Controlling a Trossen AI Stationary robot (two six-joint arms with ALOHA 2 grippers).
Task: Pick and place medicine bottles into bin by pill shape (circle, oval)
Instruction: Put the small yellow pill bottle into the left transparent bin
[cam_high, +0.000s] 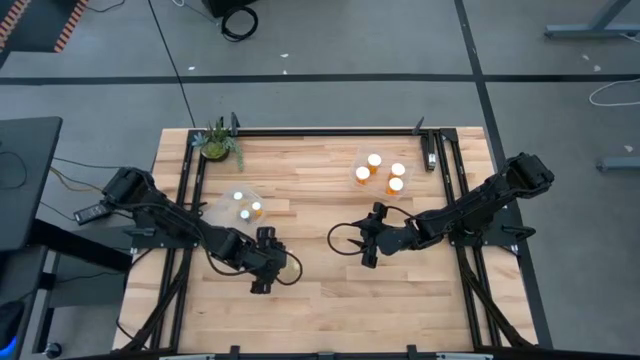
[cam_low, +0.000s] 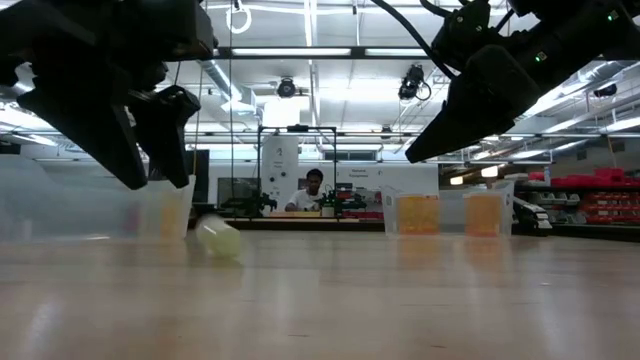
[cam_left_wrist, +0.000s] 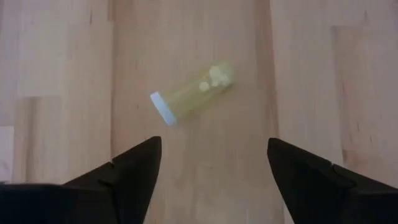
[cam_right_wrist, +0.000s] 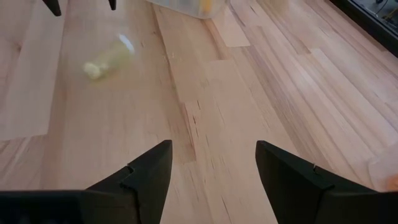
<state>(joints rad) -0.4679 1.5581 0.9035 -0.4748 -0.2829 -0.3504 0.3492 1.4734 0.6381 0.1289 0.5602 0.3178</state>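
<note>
A small yellowish medicine bottle (cam_left_wrist: 193, 93) with a white cap lies on its side on the wooden table, between my two grippers. It also shows in the right wrist view (cam_right_wrist: 109, 57) and in the low view (cam_low: 218, 238). My left gripper (cam_left_wrist: 214, 146) is open and empty; the bottle lies a little beyond its fingertips. It also shows in the high view (cam_high: 270, 260). My right gripper (cam_right_wrist: 214, 149) is open and empty, farther from the bottle, toward the table's right (cam_high: 365, 238). Both hang above the table.
A clear bin (cam_high: 245, 205) with three white-capped bottles stands at the middle left. A second clear bin (cam_high: 380, 170) with several orange bottles stands at the far right. A green potted plant (cam_high: 218, 143) stands at the far left corner. Bare wood lies near the front edge.
</note>
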